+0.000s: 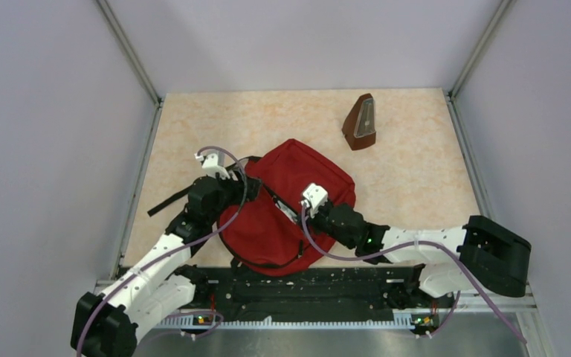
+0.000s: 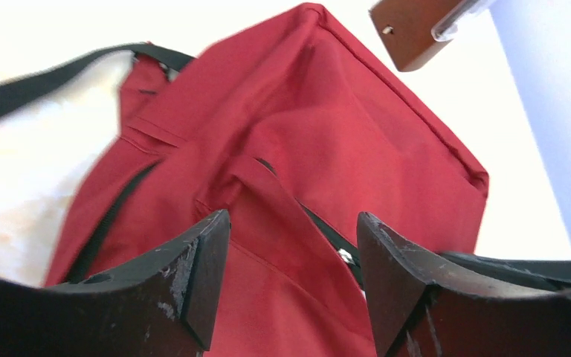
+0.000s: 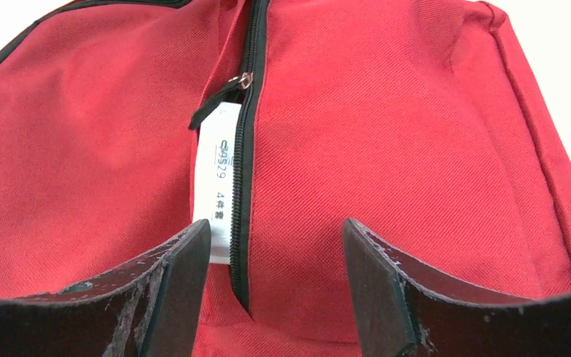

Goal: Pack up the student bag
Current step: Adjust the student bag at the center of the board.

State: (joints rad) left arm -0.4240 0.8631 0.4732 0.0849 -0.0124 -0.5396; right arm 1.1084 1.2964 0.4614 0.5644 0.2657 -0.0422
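Left tool [image 2: 291, 223] stands with its jaws well apart, clamping nothing. Its two dark, scuffed fingers [image 2: 193, 275] hang low over the red backpack [image 1: 297, 175], and a raised fold of red fabric [image 2: 268, 201] runs up between them; whether either finger touches the cloth cannot be told. A black zipper line with a small metal piece [image 2: 346, 256] shows just inside the right-hand finger.

The right tool [image 3: 276, 223] is likewise spread wide and grips nothing. It is poised over the backpack's front panel, with a black zipper [image 3: 247, 163] running straight up between its fingers. A white label [image 3: 219, 186] with printed characters lies just left of that zipper, its lower end reaching down beside the left-hand finger. Above the label, a black zipper pull [image 3: 215, 102] slants off to the left.

From above, the backpack lies flat on the beige tabletop [image 1: 416, 178], near its middle and close to the arm bases, slightly left of centre. The left arm reaches its far-left corner, and the right arm comes in across its right side. A black strap [image 1: 167, 201] trails from the backpack toward the tabletop's left edge. A brown pyramid-shaped metronome [image 1: 360, 123] stands upright beyond the backpack's far-right corner, apart from it.
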